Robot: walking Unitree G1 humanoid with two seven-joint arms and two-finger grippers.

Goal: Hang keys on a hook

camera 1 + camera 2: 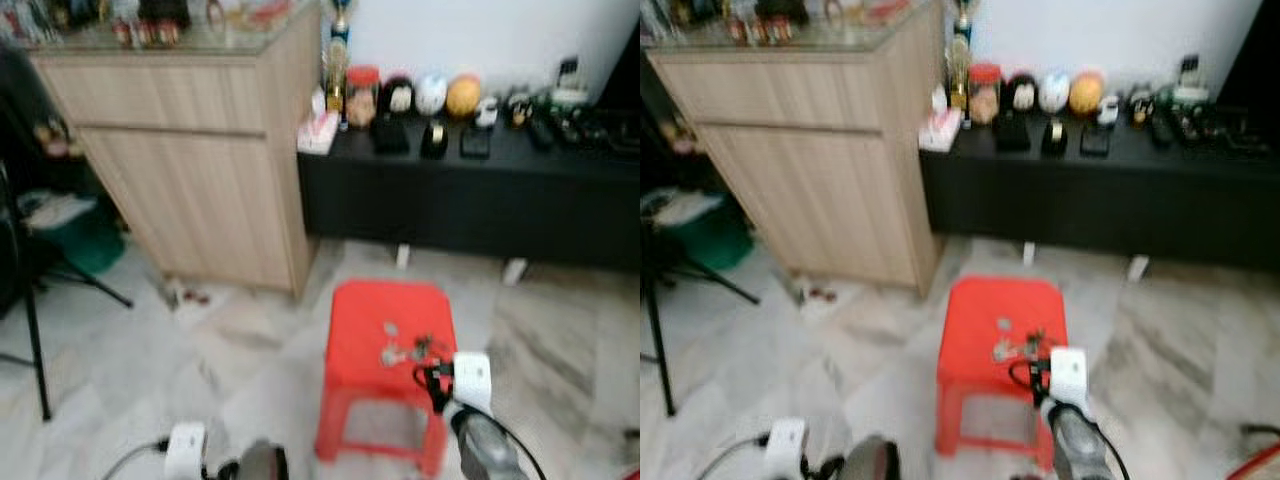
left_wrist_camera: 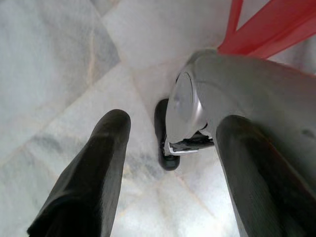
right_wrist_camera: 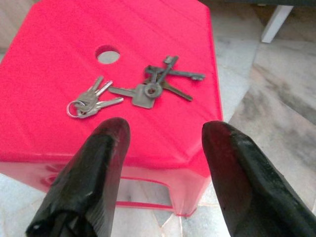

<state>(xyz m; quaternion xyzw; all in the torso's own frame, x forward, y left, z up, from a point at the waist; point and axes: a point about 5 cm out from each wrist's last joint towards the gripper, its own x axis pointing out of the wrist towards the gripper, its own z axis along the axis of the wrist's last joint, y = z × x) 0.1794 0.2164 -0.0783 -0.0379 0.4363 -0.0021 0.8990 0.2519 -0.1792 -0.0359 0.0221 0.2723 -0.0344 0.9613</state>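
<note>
A red plastic stool (image 1: 380,330) stands on the marble floor before me. On its top lie two bunches of keys: a small silver ring of keys (image 3: 89,102) and a darker bunch (image 3: 155,85) beside a round hole. My right gripper (image 3: 165,143) hovers open just over the stool's near edge, its fingers (image 3: 96,168) apart and short of the keys. The right arm (image 1: 470,400) reaches in from below. My left gripper (image 2: 168,163) hangs open low over the floor beside the stool's leg (image 2: 266,24).
A light wooden cabinet (image 1: 190,150) stands at the back left. A low black bench (image 1: 460,190) with jars and small ornaments runs along the white wall. A black tripod leg (image 1: 35,330) and a green bin (image 1: 80,235) are at the left.
</note>
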